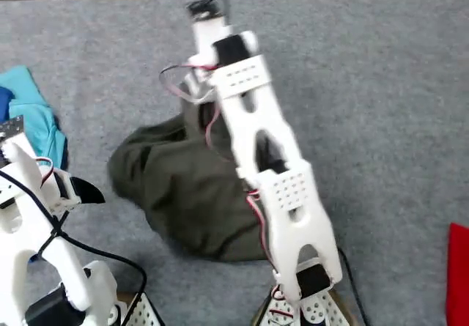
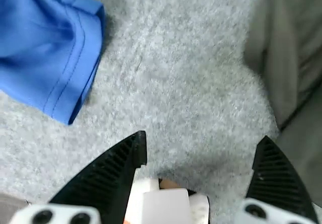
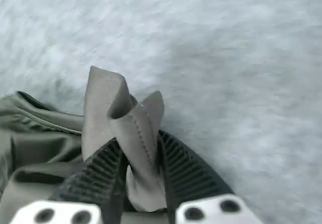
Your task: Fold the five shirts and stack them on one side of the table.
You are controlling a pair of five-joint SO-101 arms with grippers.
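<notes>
An olive shirt (image 1: pixel 187 187) lies crumpled in the middle of the grey table. My right gripper (image 3: pixel 138 146) is shut on a folded edge of the olive shirt (image 3: pixel 128 118), holding it just above the cloth pile's far side; in the high view the right gripper (image 1: pixel 192 90) sits under the arm's wrist. My left gripper (image 2: pixel 201 151) hangs open over bare table between a blue shirt (image 2: pixel 45 48) and the olive shirt (image 2: pixel 292 58). The left gripper (image 1: pixel 79 188) is at the olive shirt's left.
Blue and teal shirts (image 1: pixel 29 110) are piled at the left edge. A red shirt (image 1: pixel 459 275) shows at the right edge. The grey table cover (image 1: pixel 366 84) lies bare at the back and right.
</notes>
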